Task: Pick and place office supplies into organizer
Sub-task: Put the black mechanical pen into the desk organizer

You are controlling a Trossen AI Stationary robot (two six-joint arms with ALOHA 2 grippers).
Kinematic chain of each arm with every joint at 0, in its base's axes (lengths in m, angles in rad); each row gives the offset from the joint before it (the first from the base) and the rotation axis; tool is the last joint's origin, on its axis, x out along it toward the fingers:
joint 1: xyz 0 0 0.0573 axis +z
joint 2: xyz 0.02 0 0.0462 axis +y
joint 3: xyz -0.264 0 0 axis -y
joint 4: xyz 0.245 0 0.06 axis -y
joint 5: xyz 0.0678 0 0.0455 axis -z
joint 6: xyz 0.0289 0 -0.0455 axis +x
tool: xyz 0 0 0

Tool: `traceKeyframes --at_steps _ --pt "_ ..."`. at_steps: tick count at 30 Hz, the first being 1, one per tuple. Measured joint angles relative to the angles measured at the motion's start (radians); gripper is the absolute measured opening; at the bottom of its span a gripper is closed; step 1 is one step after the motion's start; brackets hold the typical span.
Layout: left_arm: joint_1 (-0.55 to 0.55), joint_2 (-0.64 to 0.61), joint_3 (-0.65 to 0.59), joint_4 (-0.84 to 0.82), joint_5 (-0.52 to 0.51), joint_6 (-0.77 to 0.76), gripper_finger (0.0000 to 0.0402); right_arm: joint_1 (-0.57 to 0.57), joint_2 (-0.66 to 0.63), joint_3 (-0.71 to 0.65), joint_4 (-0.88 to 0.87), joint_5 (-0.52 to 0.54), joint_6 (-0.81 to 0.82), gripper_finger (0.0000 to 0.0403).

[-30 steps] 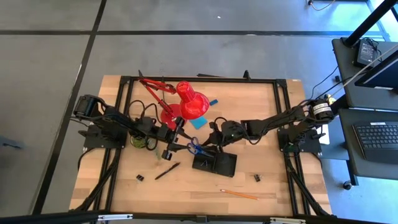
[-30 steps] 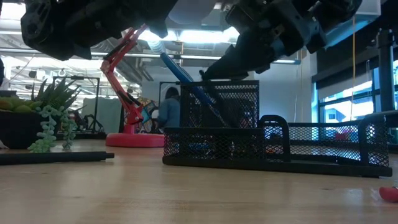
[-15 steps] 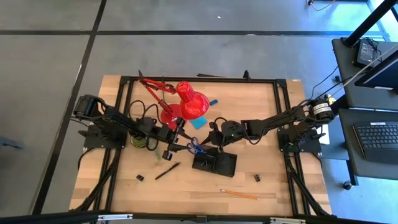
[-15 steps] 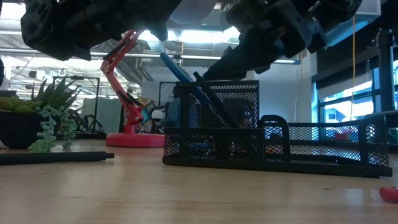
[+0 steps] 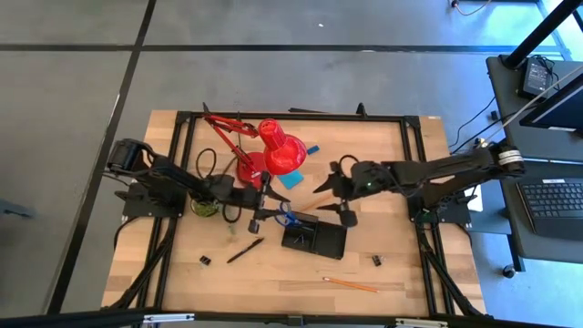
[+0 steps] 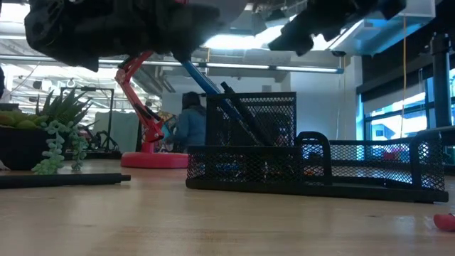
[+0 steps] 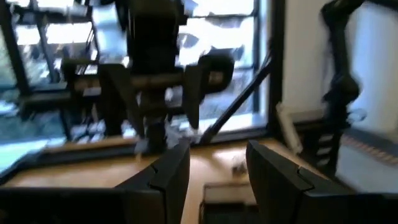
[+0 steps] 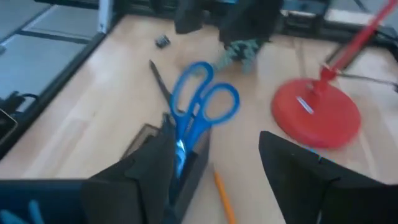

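Both arms are dark, almost black, and built from rounded joint housings linked by slim straight segments. The left arm (image 5: 173, 178) has black cables that loop beside its links near the base. The right arm (image 5: 437, 169) carries a light ring-shaped band close to its shoulder joint (image 5: 506, 158), and thin cables run along it. The fingers (image 8: 146, 171) of the right gripper (image 8: 214, 177) are matte black, wide and flat with angled edges. The fingers (image 7: 171, 174) of the left gripper (image 7: 214, 177) look the same: black, blocky and wedge-shaped.

Blue-handled scissors (image 8: 198, 112) stand blades-down, leaning, in the black mesh organizer (image 5: 314, 240).
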State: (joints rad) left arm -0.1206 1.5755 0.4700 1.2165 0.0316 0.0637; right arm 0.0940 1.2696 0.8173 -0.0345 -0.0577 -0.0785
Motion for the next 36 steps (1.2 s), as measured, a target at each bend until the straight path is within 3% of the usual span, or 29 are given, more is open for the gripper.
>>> traceKeyframes --at_steps 7,12,15,24,36 --pt "-0.096 -0.175 0.096 -0.504 -0.245 0.067 0.0148 0.0 -0.043 -0.041 -0.081 0.09 0.048 0.0236" --pt "-0.195 -0.31 0.215 -0.975 -0.418 -0.098 0.0148 0.0 -0.037 -0.09 -0.077 0.092 0.05 0.0236" --pt "-0.24 -0.325 0.286 -1.187 -0.459 -0.188 0.0148 0.0 -0.037 -0.115 -0.057 0.093 0.05 0.0236" --pt "-0.298 -0.264 0.384 -1.51 -0.406 -0.594 0.0148 -0.02 -0.037 -0.131 -0.043 0.102 0.047 0.0236" --pt "-0.352 -0.033 0.569 -1.848 -0.135 -0.916 0.0148 -0.069 -0.037 -0.131 -0.035 0.102 0.05 0.0236"
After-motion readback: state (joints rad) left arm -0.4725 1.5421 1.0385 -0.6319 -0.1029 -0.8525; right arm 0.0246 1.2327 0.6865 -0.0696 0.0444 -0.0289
